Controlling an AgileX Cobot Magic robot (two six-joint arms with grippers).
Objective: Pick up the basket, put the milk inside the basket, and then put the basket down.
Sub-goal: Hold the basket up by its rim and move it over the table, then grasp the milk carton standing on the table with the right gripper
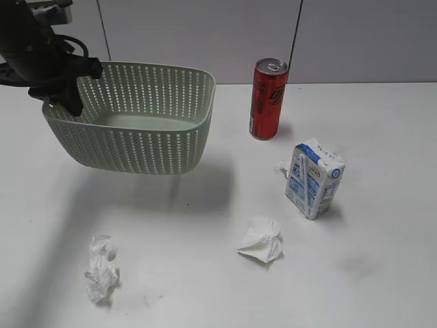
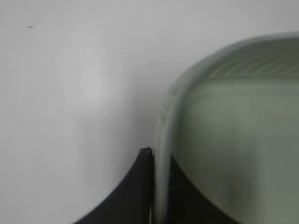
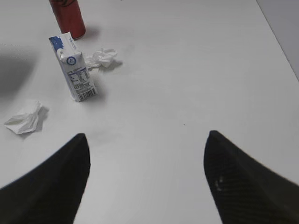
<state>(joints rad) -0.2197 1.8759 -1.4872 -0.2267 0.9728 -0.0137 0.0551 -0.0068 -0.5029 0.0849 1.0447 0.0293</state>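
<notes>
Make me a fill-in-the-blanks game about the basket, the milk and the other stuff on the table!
1. The left gripper holds the green basket by its ____.
2. The milk carton stands upright on the ____, not in the basket.
3. The tall red can stands behind the ____.
4. The right gripper is ____ and holds nothing.

Missing words: rim; table; milk carton; open

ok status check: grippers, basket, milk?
Left gripper shut on basket rim, basket lifted and tilted. Right gripper open, empty, short of the milk. Milk upright on table; red can and paper balls nearby.
</notes>
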